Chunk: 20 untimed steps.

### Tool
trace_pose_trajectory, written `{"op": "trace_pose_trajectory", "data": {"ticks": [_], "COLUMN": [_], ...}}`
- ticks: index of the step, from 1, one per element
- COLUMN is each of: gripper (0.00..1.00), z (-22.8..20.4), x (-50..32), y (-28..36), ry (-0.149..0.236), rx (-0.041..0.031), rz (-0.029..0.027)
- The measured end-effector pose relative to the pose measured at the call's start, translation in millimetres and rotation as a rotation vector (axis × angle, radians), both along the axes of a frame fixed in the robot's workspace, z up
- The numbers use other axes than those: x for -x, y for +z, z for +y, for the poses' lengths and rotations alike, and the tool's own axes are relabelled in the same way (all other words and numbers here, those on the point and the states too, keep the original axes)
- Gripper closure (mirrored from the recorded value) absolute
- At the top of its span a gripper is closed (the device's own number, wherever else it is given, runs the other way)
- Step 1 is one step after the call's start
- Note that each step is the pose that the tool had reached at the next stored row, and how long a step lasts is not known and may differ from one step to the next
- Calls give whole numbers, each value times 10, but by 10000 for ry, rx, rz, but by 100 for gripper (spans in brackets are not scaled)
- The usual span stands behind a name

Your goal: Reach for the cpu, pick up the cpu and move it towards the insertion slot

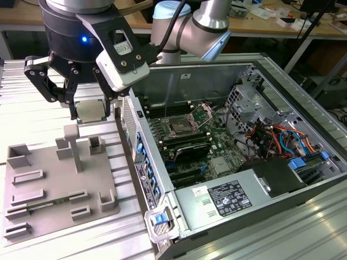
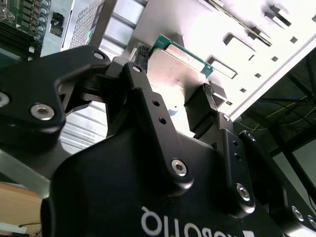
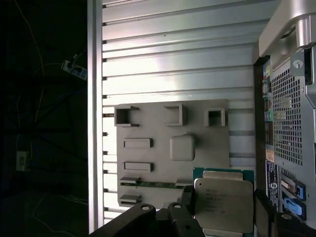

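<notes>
Exterior view: the gripper (image 1: 92,105) hangs from the arm (image 1: 190,27) with its black fingers (image 1: 72,103) clenched on the cpu (image 1: 91,112), one finger on each of two opposite sides. The chip is held flat, silvery top up, over the far edge of the grey plate (image 1: 49,184) and clear of its raised blocks. A white camera box (image 1: 122,59) on the wrist hides part of the nearer finger.

Second wrist view: the gripper (image 2: 176,71) is seen from behind its knuckles. The cpu (image 2: 170,79) shows between the two pads (image 2: 210,94), with a thin green edge at its far side; its near half is covered by the gripper body.

First wrist view: the cpu (image 3: 222,205) sits between the fingers of the gripper (image 3: 224,202). Its lower edge is cut off by the frame, and it covers one corner of the plate (image 3: 163,128).

The plate lies on the slatted table (image 1: 32,108), just beside the side wall of the open case (image 1: 162,216). The slot (image 1: 181,127) lies on the board inside the case, well apart from the cpu and towards the exterior view's right. Its steel frame stands open around a dark centre, but its lever is hard to make out. Cables (image 1: 271,141) crowd the case's right-hand end.
</notes>
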State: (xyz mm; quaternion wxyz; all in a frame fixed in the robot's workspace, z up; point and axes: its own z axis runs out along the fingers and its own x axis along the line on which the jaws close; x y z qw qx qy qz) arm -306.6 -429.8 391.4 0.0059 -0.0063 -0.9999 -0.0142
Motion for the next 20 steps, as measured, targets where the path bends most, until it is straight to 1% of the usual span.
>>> {"op": "trace_pose_trajectory", "data": {"ticks": [4,10,16,20], "gripper": [45,45,45,45], "z": [0,0,0,0], "x": [-34,-125,-196,-212], "y": [0,0,0,0], "ry": [0,0,0,-2], "rx": [-1,0,0,0], "rz": [-1,-1,0,0]}}
